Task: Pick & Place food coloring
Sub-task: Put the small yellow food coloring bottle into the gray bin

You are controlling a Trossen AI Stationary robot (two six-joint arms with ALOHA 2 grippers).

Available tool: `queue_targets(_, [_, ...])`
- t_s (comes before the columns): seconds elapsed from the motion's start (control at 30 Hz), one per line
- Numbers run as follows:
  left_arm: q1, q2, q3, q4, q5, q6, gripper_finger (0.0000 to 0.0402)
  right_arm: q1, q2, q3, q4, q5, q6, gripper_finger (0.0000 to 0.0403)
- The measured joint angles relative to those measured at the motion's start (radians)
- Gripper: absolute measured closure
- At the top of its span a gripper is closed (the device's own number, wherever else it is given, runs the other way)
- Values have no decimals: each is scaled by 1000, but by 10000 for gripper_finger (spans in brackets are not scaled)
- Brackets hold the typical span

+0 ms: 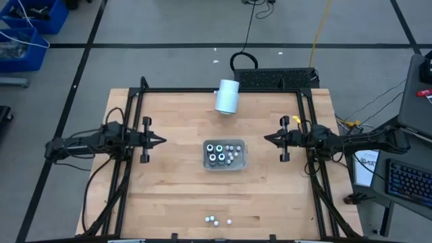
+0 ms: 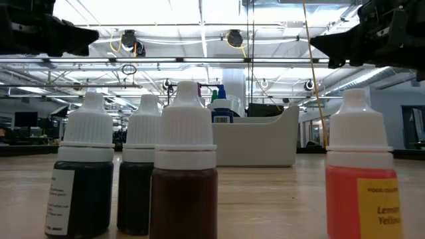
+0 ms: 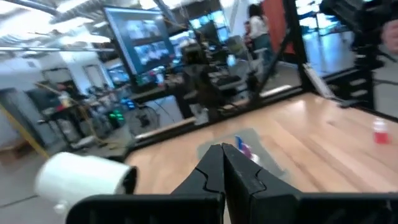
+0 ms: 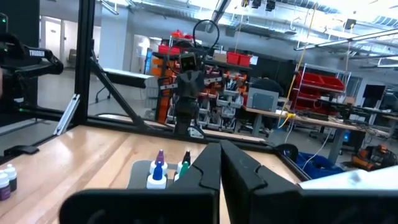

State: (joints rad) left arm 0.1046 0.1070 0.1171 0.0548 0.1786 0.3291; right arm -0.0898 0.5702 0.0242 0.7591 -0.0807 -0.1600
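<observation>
The food coloring shows in two groups. Several small bottles stand in the grey tray (image 1: 239, 162) at the table's middle, dark ones with pale tops (image 1: 214, 152) and smaller white ones (image 1: 233, 154). A few white-capped bottles (image 1: 217, 220) stand upright on their bases by the near edge; they loom large in the low view (image 2: 184, 179), one of them orange (image 2: 362, 186). My left gripper (image 1: 164, 141) hovers shut left of the tray. My right gripper (image 1: 265, 138) hovers shut right of it. Each points level at the tray (image 3: 249, 140) (image 4: 140, 169), well short of it.
A large white cylinder (image 1: 227, 96) lies on its side at the far edge, behind the tray. Black frame rails (image 1: 131, 128) run along both sides of the wooden table. Bare wood lies between the tray and the near-edge bottles.
</observation>
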Motion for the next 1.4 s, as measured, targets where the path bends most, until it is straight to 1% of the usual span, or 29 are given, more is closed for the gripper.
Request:
queue_targets(0.13, [1, -8, -27, -16, 14, -4, 401, 0, 0, 0, -1, 0, 23, 403])
queue_targets(0.3, [1, -8, -106, 9, 0, 56, 401, 0, 0, 0, -28, 0, 45, 403])
queue_targets(0.43, [1, 17, -106, -8, -12, 44, 399, 0, 0, 0, -25, -18, 94, 403])
queue_targets(0.5, [1, 26, -107, -2, -20, 34, 392, 0, 0, 0, 4, -48, 127, 403])
queue_targets(0.57, [1, 29, -107, 7, -35, 35, 384, 0, 0, 0, 2, -57, 146, 403])
queue_targets(0.73, [1, 29, -107, 27, -52, 29, 374, 0, 14, 1, -22, -53, 156, 403])
queue_targets(0.87, [1, 31, -107, 23, -49, -22, 372, 0, 22, 1, -19, -47, 178, 403])
queue_targets(0.97, [1, 31, -107, 23, -49, -43, 372, 0, 21, 9, 33, 5, 230, 403])
queue_targets(1.03, [1, 31, -107, 23, -49, -44, 372, 8, 21, 41, 16, 6, 202, 403])
queue_targets(1.07, [1, 30, -107, 23, -49, -44, 371, 21, 21, 55, -26, 11, 161, 403])
queue_targets(1.1, [1, 31, -107, 23, -49, -44, 371, 39, 26, 82, -97, 39, 124, 403])
queue_targets(1.2, [1, 30, -107, 24, -49, -46, 371, 105, 50, 202, -245, 207, 52, 403])
queue_targets(1.23, [1, 31, -107, 24, -49, -47, 371, 130, 62, 248, -292, 240, 39, 403])
queue_targets(1.27, [1, 31, -107, 23, -49, -52, 371, 156, 82, 292, -350, 260, 29, 403])
queue_targets(1.33, [1, 31, -107, 23, -49, -76, 371, 218, 130, 378, -455, 265, 15, 403])
queue_targets(1.4, [1, 30, -107, 23, -49, -104, 371, 287, 190, 473, -519, 281, 10, 403])
